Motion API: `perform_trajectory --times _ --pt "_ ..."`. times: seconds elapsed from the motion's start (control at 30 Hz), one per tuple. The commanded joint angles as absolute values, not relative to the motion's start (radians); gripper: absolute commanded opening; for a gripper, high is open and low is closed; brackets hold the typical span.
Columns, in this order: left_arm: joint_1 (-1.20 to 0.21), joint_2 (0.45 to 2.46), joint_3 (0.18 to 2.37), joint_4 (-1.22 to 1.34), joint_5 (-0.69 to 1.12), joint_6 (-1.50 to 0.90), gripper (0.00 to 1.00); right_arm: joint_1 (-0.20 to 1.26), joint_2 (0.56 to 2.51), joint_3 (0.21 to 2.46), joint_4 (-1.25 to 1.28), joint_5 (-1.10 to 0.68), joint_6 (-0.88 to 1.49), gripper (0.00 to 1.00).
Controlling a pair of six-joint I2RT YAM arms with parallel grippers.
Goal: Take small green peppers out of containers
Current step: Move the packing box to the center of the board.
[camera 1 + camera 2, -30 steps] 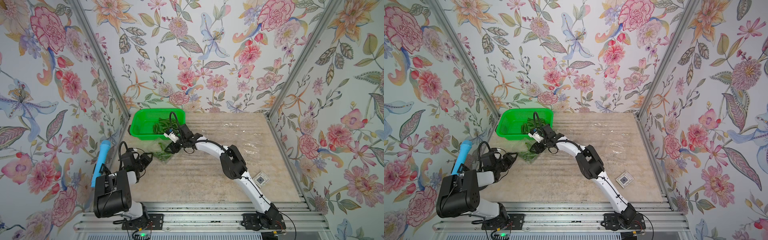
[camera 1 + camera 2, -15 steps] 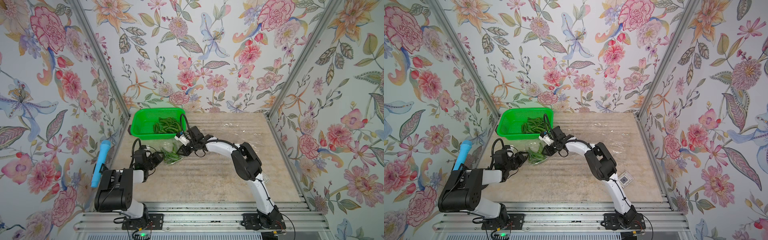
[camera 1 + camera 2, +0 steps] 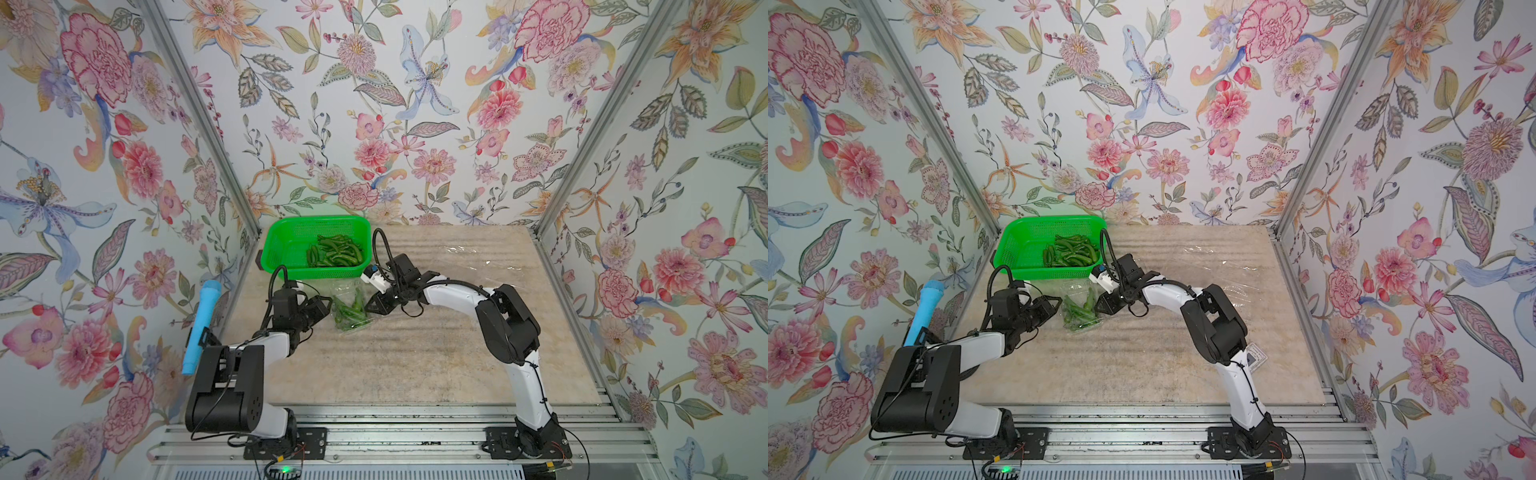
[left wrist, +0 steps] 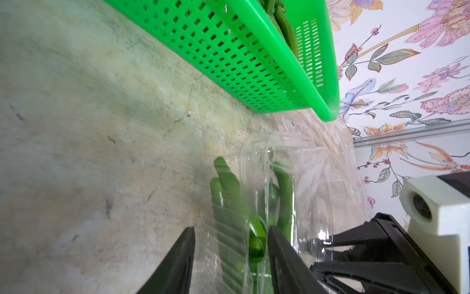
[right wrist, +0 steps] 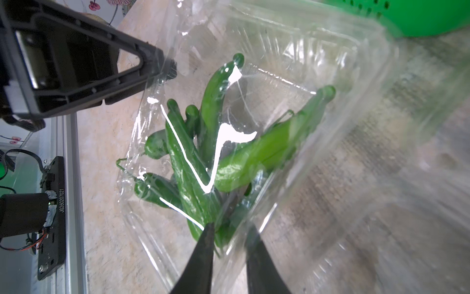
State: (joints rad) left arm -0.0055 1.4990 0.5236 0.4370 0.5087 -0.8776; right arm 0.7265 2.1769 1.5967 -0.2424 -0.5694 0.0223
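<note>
While the right gripper (image 3: 369,306) is pinching the clear container (image 5: 330,51) of small green peppers (image 5: 193,157), the left gripper (image 3: 327,302) is straddling its opposite edge, jaws apart.

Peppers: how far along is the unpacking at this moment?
Done: a pile of peppers lies in the basket, and seemingly empty clear plastic lies off to one side. In hand: one pack with several peppers inside; the right gripper pinches its edge, and the left gripper straddles the opposite side, jaws apart. Left: emptying this pack. No other full pack shows.
</note>
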Motion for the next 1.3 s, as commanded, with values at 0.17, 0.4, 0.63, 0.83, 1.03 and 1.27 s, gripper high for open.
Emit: perform_trajectory --times 0.17,0.4,0.63,0.83,1.03,1.27 --pt "0.018 1.595 0.577 0.382 0.512 -0.783 0.47 0.720 2.167 1.597 -0.288 -0.568 0.015 0.23" --pt "0.043 1.573 0.574 0.349 0.522 -0.744 0.47 0.719 2.169 1.598 -0.299 -0.564 0.017 0.23" --pt "0.047 1.600 0.592 0.353 0.544 -0.726 0.46 0.723 2.180 1.617 -0.306 -0.563 0.020 0.23" --pt "0.046 1.635 0.614 0.392 0.547 -0.751 0.40 0.733 2.188 1.642 -0.320 -0.576 0.012 0.34" --pt "0.048 1.650 0.640 0.357 0.562 -0.750 0.18 0.735 2.184 1.697 -0.321 -0.551 0.000 0.52" --pt "0.048 1.620 0.629 0.328 0.557 -0.749 0.11 0.736 2.202 1.781 -0.321 -0.546 -0.002 0.62"
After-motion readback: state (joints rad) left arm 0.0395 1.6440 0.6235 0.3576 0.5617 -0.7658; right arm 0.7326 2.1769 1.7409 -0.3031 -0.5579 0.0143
